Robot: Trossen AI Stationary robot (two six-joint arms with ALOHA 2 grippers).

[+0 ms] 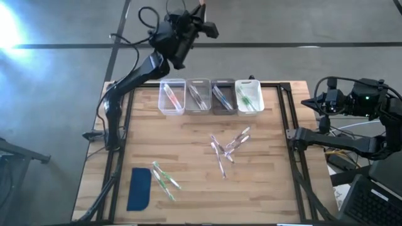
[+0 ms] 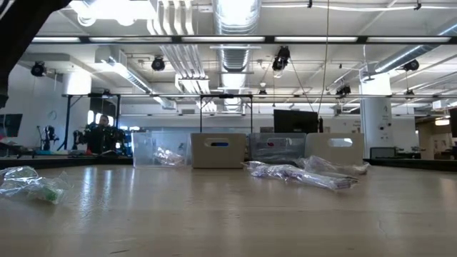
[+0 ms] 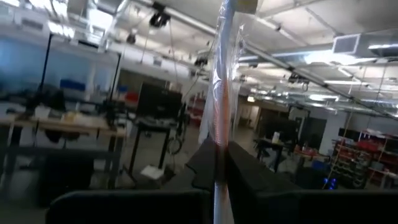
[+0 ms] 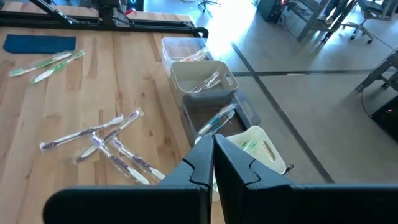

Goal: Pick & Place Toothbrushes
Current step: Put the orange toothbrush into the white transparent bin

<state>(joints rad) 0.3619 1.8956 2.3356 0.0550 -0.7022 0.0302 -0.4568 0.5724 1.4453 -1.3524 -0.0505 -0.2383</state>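
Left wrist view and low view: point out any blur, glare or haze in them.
Left wrist view: the room behind is smeared and soft; the wrapped toothbrush held in the left hand is streaky, with a bright sheen on its wrapper. Low view: ceiling lights blow out white at the top, the near wooden table is soft, and the wrapped toothbrushes glint.

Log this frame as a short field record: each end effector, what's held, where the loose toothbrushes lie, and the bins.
left end effector: raised beyond the table's far edge, above the bins, shut on a wrapped toothbrush
right end effector: shut, empty, waiting off the table's right side
loose toothbrushes: one cluster mid-table, green ones beside the blue pad
bins: four in a row at the far edge, each holding toothbrushes
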